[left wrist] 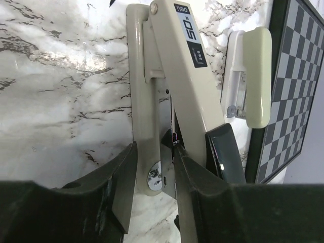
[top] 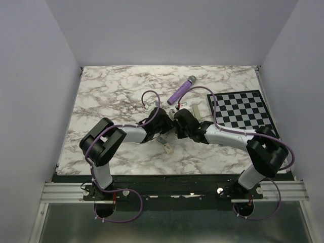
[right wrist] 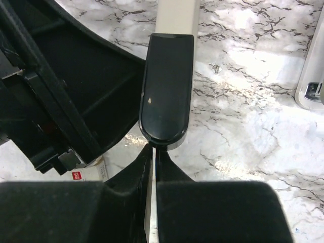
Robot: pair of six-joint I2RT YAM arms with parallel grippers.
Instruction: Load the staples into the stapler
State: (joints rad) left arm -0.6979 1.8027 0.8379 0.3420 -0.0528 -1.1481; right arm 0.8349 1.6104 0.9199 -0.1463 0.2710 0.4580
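Note:
The stapler (left wrist: 174, 61) lies hinged open on the marble, its beige cover swung away from the lower arm and the thin metal rail between them. My left gripper (left wrist: 155, 152) is opening round its hinge end, one finger against the beige arm and the other against the rail. My right gripper (right wrist: 154, 149) is shut on a thin beige edge just below the stapler's glossy black end piece (right wrist: 167, 86). A small white staples box (right wrist: 83, 174) with a red label lies by my left arm, also seen from above (top: 166, 146). Both grippers (top: 171, 125) meet mid-table and hide the stapler there.
A purple cylinder with a grey tip (top: 182, 90) lies behind the grippers. A checkerboard (top: 243, 109) covers the right rear of the table. A cream rounded object with a clear part (left wrist: 248, 76) lies between the stapler and the board, also seen from above (top: 194, 110).

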